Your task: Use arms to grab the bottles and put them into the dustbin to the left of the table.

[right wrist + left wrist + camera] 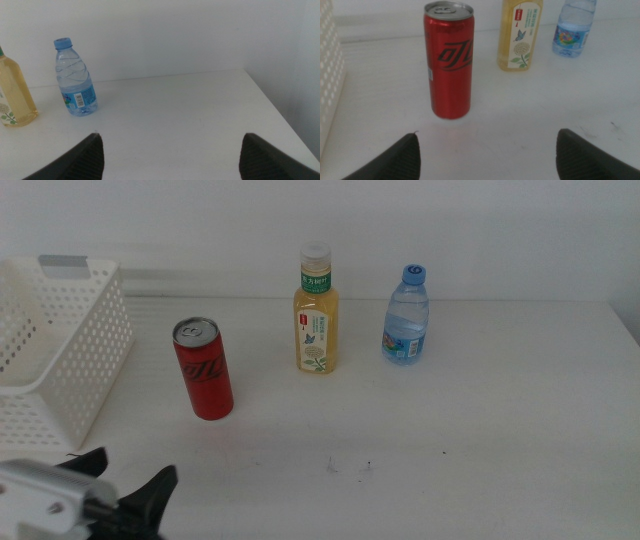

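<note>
The dustbin (62, 350) stood at the far left of the surface (480, 440), a white perforated basket with a grey strip on its rim. What could be seen of its inside showed nothing, though its floor was mostly hidden by the near wall.

Three drink containers stood upright in a loose row across the surface, apart from one another. The red cola can (203, 368) was nearest the dustbin, close beside its right wall without touching it. The yellow tea bottle (316, 312), with its white cap on, stood farther back and near the middle. The clear water bottle (407, 316), blue cap on, stood to the right of the tea bottle.

The left end effector (128, 480) sat at the bottom left corner of the middle view, its dark jaws spread wide and gripping nothing. In the left wrist view (487, 155) the cola can (448, 60) stood ahead of the gap between the jaws, toward the left jaw's side, clear of both.

The right end effector (170, 157) appeared only in its own wrist view, jaws likewise spread wide and empty, with the water bottle (75, 77) and the edge of the tea bottle (14, 95) well ahead of it.
</note>
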